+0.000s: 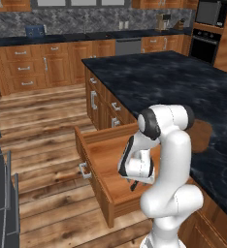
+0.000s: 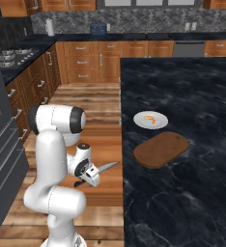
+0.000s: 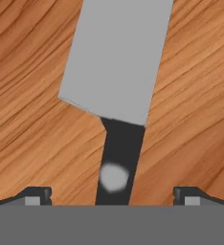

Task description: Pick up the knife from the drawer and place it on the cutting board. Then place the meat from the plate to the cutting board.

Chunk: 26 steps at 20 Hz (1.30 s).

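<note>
The knife lies flat on the floor of the open drawer, grey blade pointing away and black handle toward me. My gripper hangs low over it, open, one fingertip on each side of the handle and clear of it. From the right base view the blade pokes out past the gripper. On the island counter the white plate carries the orange meat, and just in front of the plate lies the dark oval cutting board.
The dark marble island runs along the drawer's right side. The drawer's front panel with its silver handle juts out over the wooden floor. A dark appliance stands to the left of the arm. Cabinets line the back wall.
</note>
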{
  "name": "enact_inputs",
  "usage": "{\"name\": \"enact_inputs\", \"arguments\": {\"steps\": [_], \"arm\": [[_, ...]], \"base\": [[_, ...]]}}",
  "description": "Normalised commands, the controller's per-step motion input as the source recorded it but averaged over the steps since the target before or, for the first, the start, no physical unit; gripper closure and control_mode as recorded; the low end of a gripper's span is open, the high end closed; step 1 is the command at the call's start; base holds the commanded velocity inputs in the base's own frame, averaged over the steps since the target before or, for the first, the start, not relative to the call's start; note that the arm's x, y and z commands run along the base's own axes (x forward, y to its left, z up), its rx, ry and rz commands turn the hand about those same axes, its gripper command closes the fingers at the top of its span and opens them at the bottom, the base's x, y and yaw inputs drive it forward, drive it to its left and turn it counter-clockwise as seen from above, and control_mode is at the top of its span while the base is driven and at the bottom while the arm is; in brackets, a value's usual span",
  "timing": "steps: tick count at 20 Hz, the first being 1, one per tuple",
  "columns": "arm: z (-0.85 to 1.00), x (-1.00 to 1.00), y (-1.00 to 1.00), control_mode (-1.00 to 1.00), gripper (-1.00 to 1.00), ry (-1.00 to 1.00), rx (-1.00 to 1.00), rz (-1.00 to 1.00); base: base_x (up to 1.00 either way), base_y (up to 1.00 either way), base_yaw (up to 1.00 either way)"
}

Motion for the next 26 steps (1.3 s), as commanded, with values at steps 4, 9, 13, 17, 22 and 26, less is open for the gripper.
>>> {"name": "enact_inputs", "arguments": {"steps": [4,9,13,17,22,26], "arm": [[-0.07,0.00,0.00,-1.00,1.00,-0.02,0.00,0.00],[0.00,0.00,0.00,-1.00,1.00,0.00,0.00,0.00],[0.20,-0.02,0.00,-1.00,1.00,-0.04,0.00,0.00],[0.85,0.00,0.00,-1.00,1.00,-0.02,0.00,-0.08],[1.00,0.00,0.00,-1.00,1.00,-0.07,0.00,-0.14],[1.00,0.00,0.00,-1.00,1.00,-0.02,0.00,-0.14]], "base": [[0.00,0.00,0.00],[0.00,0.00,0.00],[0.00,0.00,0.00],[0.00,0.00,0.00],[0.00,0.00,0.00],[0.00,0.00,0.00]]}}
